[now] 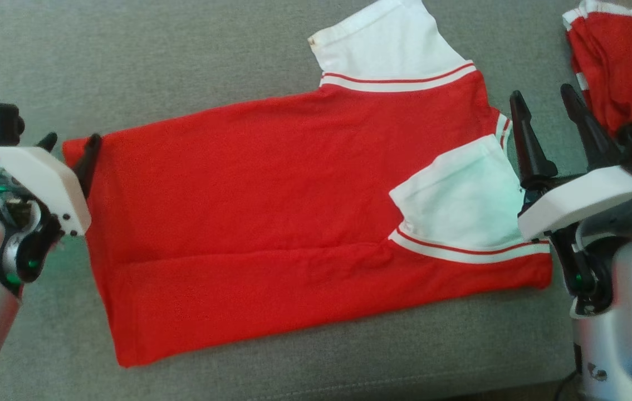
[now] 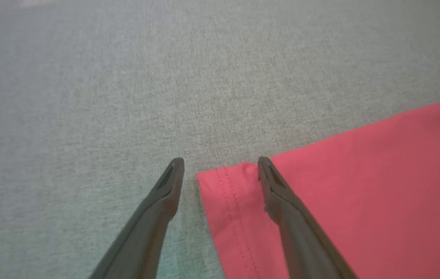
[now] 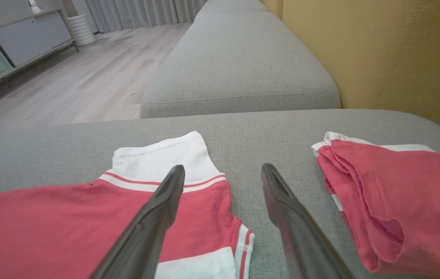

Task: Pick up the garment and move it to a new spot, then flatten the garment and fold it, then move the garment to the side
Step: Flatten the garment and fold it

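So here's where it's at. The left tool (image 1: 73, 139) is over the left part of the sofa (image 1: 182, 55), fingers apart, nothing in them. In its wrist view the shirt's far hem corner (image 2: 223, 182) sits right between the two fingers, with one finger over grey cushion and the other over red cloth. Can't tell if it's touching the fabric.

The shirt (image 1: 271, 223) lies flat mid-seat, closer to the front edge than the back. Its long axis runs left to right, hem at the left, collar end at the right. The near side looks folded in, with the near sleeve (image 1: 460, 206) lying white on top of the red body. The far sleeve (image 1: 382, 39) sticks out toward the back edge, so I'd say the fold is about half done.

The right tool (image 1: 541, 92) hangs just off the collar end, fingers spread and empty. It's pointing at bare cushion between the shirt and a second red garment (image 1: 622, 67) bunched toward the right back corner.

What matters next: the shirt stretches between both arms, one end each. Left is lined up on its corner. Right is beside its end, not over it, so it probably needs to shift left toward the far shoulder before both can bring that long edge forward.
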